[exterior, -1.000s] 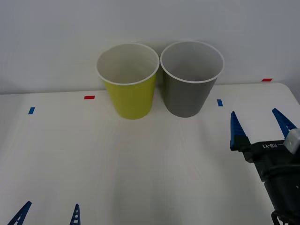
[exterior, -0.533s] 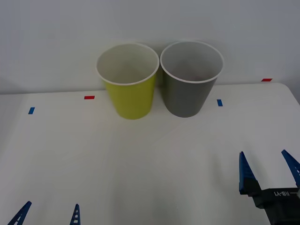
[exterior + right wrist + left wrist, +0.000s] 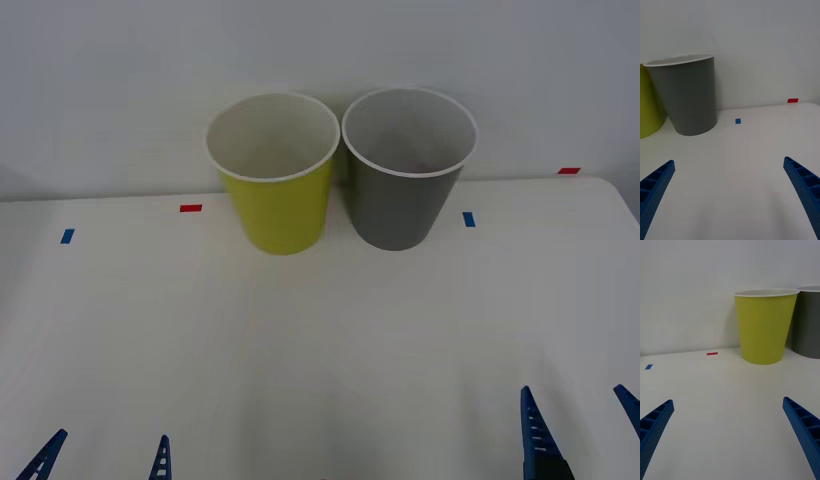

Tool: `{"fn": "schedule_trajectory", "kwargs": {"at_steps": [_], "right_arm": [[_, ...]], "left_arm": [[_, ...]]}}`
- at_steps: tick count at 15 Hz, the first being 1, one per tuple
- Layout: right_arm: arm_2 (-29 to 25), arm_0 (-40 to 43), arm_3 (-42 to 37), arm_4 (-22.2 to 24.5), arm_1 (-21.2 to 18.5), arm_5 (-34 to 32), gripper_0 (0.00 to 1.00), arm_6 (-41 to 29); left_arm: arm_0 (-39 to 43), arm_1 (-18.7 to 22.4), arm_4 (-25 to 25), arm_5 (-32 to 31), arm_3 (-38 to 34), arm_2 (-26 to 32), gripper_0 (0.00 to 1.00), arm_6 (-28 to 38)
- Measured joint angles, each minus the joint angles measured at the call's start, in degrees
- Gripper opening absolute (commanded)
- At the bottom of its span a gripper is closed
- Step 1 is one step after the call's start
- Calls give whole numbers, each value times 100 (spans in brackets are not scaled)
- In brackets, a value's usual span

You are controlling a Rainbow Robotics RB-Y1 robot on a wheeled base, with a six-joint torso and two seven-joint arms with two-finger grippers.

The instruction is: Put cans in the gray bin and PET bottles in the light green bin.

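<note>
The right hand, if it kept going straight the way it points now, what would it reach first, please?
Judging by its wrist view, the open right hand aims over bare table just beside the gray bin. It would probably pass the bin and meet the back wall first, though depth is unclear.

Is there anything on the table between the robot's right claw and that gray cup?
Nothing visible. The right end effector sits open at the near edge of the table, and the white surface between it and the gray bin is bare. A small blue tape mark lies flat beside the bin.
</note>
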Motion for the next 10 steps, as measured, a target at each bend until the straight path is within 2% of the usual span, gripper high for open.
{"fn": "schedule_trajectory", "kwargs": {"at_steps": [4, 10], "right_arm": [[121, 50, 372, 96, 36, -416, 100, -14], [118, 71, 377, 125, 40, -444, 100, -18]], "left_arm": [[0, 0, 0, 0, 0, 0, 100, 0], [0, 0, 0, 0, 0, 0, 100, 0]]}}
